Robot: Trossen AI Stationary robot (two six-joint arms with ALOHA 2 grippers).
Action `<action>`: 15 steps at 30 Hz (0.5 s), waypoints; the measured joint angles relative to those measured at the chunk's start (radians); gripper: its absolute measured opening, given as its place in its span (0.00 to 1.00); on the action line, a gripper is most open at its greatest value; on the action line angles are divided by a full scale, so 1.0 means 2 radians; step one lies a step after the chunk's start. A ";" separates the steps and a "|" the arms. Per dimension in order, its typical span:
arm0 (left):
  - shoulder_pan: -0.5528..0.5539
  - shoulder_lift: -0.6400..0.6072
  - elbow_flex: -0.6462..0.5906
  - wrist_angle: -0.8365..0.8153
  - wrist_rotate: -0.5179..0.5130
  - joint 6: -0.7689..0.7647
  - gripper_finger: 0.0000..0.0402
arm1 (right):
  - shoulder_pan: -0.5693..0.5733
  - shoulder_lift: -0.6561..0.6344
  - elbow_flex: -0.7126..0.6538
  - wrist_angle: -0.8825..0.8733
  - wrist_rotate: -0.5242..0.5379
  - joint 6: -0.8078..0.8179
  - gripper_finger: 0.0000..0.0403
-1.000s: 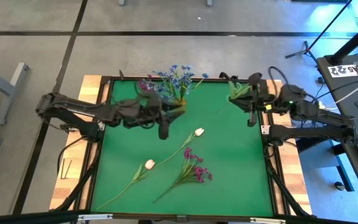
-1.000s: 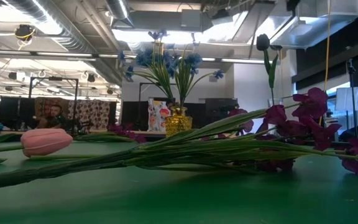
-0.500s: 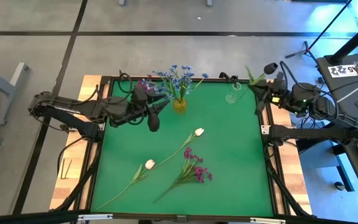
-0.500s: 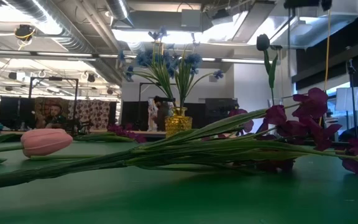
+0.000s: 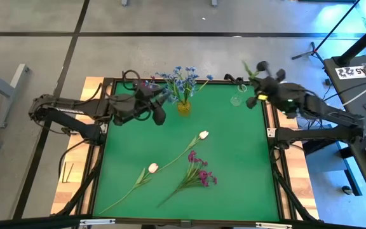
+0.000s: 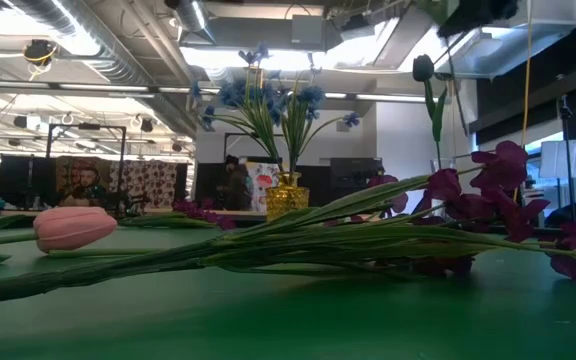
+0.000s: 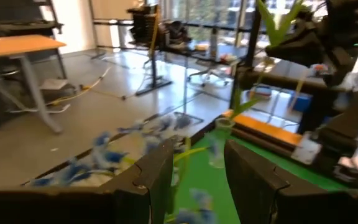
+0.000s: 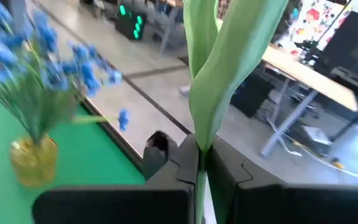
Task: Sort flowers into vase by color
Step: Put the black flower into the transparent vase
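Green flower stem [image 8: 199, 180] pinched in right end effector [image 8: 201, 163] above clear vase [image 5: 237, 100].

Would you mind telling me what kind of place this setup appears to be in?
Probably an open robotics lab or workshop: a concrete floor around the green table, exposed ceiling ducts, and workbenches in the room behind.

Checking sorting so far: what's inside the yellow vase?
The yellow vase holds blue flowers only; their stems' lower ends are hidden inside it. Whether magenta blossoms beside it sit inside is unclear.
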 joint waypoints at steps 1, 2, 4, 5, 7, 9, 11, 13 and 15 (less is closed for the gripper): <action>0.006 0.000 0.000 -0.005 0.000 -0.005 0.35 | -0.006 0.009 0.000 0.000 0.001 -0.007 0.05; 0.011 0.000 0.000 -0.012 0.000 -0.011 0.35 | -0.015 0.016 0.000 -0.001 0.000 -0.009 0.05; 0.018 0.000 0.000 -0.027 0.000 -0.019 0.35 | -0.036 0.024 0.000 0.001 -0.017 -0.009 0.05; 0.020 0.000 0.000 -0.036 0.000 -0.024 0.35 | -0.050 0.025 0.000 0.002 -0.029 -0.009 0.05; 0.024 0.000 0.000 -0.053 0.000 -0.026 0.35 | -0.084 0.026 0.000 0.007 -0.057 -0.010 0.05; 0.027 0.000 0.000 -0.070 0.000 -0.036 0.35 | -0.118 0.024 0.000 0.023 -0.099 -0.009 0.05; 0.031 0.000 0.000 -0.084 0.000 -0.045 0.35 | -0.154 0.023 0.000 0.037 -0.152 -0.009 0.05; 0.034 0.000 0.000 -0.091 0.000 -0.050 0.35 | -0.190 0.023 0.000 0.047 -0.197 -0.008 0.05; 0.036 0.000 0.000 -0.092 0.000 -0.050 0.35 | -0.222 0.023 -0.007 0.057 -0.233 -0.008 0.05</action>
